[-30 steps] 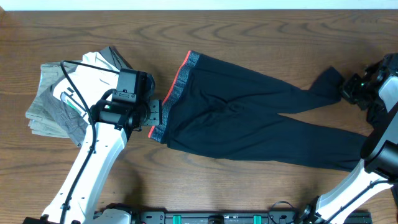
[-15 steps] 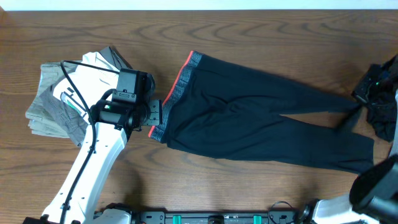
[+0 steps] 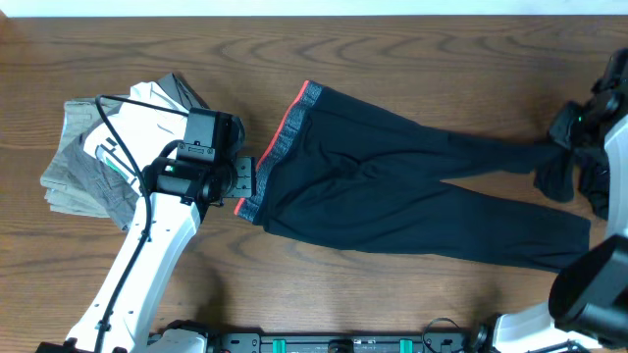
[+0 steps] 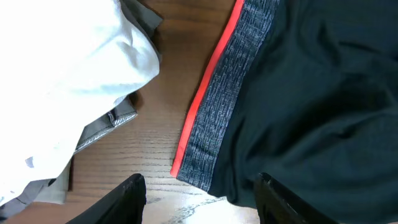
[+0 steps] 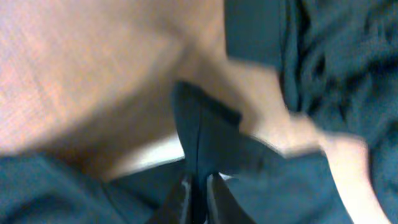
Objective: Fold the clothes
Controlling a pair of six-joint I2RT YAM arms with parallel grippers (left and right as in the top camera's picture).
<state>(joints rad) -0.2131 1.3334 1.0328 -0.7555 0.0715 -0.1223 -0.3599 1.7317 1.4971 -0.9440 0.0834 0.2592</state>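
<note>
The long black trousers point(image 3: 412, 191) lie flat across the table, their grey waistband with coral red edge point(image 3: 280, 147) at the left. My left gripper point(image 3: 245, 177) is open at the waistband's lower corner; in the left wrist view the corner point(image 4: 199, 168) lies between the spread fingers point(image 4: 199, 199). My right gripper point(image 3: 561, 162) is shut on the far trouser leg's end and holds it lifted at the right edge. The right wrist view shows black fabric point(image 5: 205, 143) pinched between the fingers point(image 5: 198, 193).
A pile of grey and white clothes point(image 3: 98, 147) lies at the left, under and beside my left arm; it also shows in the left wrist view point(image 4: 68, 68). More dark fabric point(image 3: 599, 186) lies by my right arm at the right edge.
My right gripper has pulled the far trouser leg's end to the right, stretching that leg out, and now holds it bunched and lifted. The left arm has not moved.
</note>
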